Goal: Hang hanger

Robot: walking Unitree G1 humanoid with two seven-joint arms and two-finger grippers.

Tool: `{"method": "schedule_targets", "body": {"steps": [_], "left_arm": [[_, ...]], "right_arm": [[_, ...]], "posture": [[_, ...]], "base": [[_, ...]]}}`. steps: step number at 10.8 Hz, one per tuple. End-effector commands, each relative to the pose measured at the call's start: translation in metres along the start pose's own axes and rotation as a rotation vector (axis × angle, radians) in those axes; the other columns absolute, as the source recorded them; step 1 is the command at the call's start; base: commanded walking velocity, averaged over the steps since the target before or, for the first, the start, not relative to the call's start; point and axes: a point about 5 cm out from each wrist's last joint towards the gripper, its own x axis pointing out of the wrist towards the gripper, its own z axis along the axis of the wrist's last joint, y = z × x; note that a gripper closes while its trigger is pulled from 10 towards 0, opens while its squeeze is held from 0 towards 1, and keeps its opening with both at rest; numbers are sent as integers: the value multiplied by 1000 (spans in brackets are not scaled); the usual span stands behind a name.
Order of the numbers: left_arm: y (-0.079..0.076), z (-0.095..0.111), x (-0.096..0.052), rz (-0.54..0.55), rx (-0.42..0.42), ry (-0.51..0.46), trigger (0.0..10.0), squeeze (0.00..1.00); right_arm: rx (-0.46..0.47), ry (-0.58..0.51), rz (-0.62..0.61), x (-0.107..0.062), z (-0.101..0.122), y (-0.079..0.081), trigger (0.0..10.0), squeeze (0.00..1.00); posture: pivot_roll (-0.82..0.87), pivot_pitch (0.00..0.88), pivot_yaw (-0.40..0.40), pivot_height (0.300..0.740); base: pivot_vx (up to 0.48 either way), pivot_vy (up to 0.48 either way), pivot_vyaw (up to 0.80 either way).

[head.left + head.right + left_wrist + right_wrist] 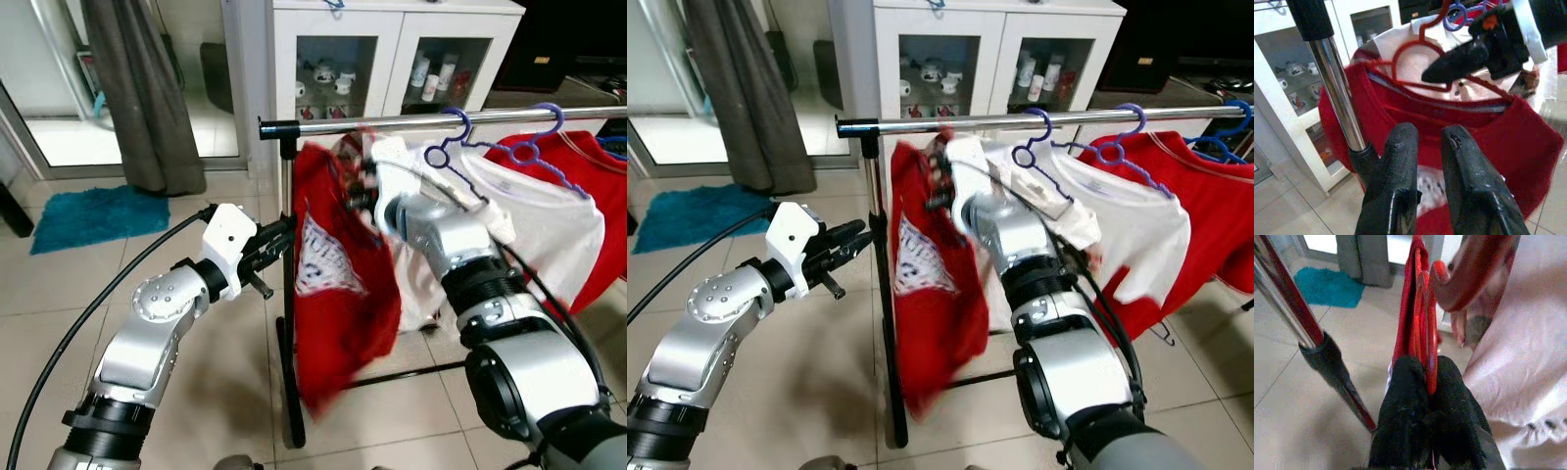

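Observation:
A red T-shirt hangs on a red hanger, just under the left end of the chrome rail. My right gripper is shut on the hanger's red wire and holds it up by the rail. Whether the hook sits over the rail cannot be told through the blur. My left gripper is lower and to the left, beside the rack's upright pole. Its fingers stand a narrow gap apart with nothing between them, pointing at the shirt.
A white shirt on a purple hanger and another red garment hang further right on the rail. A white glass-door cabinet stands behind. On the tiled floor to the left are a grey curtain and a blue mat.

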Motion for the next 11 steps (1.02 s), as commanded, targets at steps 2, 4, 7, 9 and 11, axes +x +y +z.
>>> {"method": "schedule_targets", "body": {"steps": [2, 4, 7, 9, 11], "left_arm": [[0, 4, 0, 3, 10, 2, 10000, 0], [2, 5, -1, 16, 9, -2, 10000, 0], [2, 6, -4, 26, 8, 1, 10000, 0], [1, 5, -5, 25, 9, 7, 10000, 0], [2, 6, -3, 16, 11, 9, 10000, 0]], "right_arm": [[-61, -103, 40, 2, 24, 8, 10000, 0], [-68, -157, 37, 0, 35, 9, 10000, 0], [-58, -234, 28, -5, 52, 7, 10000, 0], [-42, -249, 40, -7, 54, 10, 10000, 0], [-39, -197, 46, -2, 56, 15, 10000, 0]], "posture": [[82, 0, -43, 740], [90, 0, -52, 740], [100, 0, -61, 740], [96, 0, -58, 740], [92, 0, -52, 740]], "base": [[0, 0, 0], [0, 0, 0], [0, 0, 0], [0, 0, 0], [0, 0, 0]]}}
